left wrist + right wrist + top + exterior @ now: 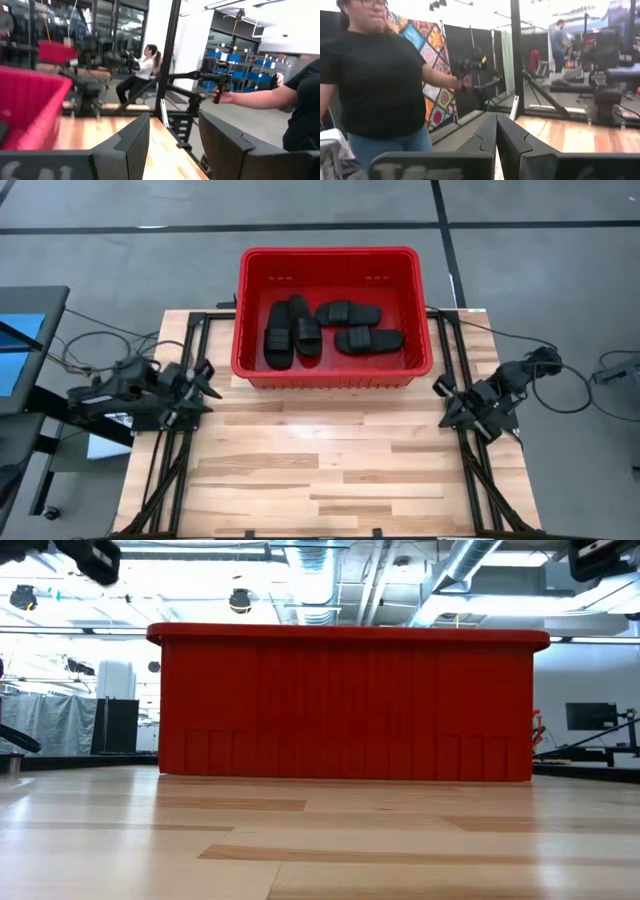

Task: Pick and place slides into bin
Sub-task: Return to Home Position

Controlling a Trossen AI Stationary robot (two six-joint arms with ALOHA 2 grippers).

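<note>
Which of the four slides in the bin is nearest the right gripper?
The crosswise slide by the bin's corner facing the right gripper; the other crosswise one lies beyond it, the two lengthwise ones farther left.

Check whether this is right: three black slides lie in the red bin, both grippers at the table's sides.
Wrong count: the high view shows four black slides in the red bin; left gripper and right gripper are at the table's sides.
</note>
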